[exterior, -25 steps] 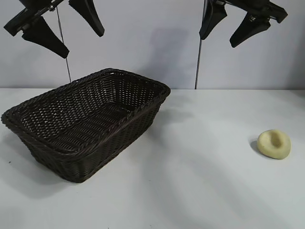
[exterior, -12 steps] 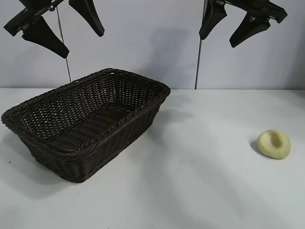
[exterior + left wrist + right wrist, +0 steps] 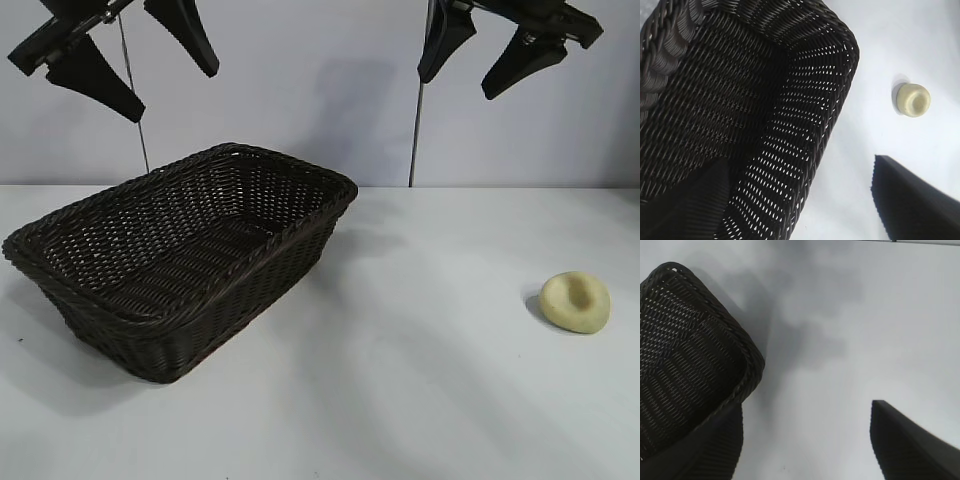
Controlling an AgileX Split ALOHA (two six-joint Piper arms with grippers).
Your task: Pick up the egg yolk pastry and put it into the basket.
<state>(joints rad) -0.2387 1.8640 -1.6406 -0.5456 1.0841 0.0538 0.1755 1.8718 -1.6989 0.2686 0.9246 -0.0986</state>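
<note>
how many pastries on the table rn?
1. The egg yolk pastry sits alone on the table's right side, well clear of the basket at left. Basket interior looks empty.

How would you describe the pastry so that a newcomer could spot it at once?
Start at the dark wicker basket on the white table's left. Look across to the table's right side: the pastry sits there alone, a small pale yellow lump with a dimpled top.

I see a plain white table [image 3: 420,380] spread well below my raised fingers, a pale wall [image 3: 320,90] behind them, and a thin vertical pole [image 3: 415,130] beneath my right ones.
</note>
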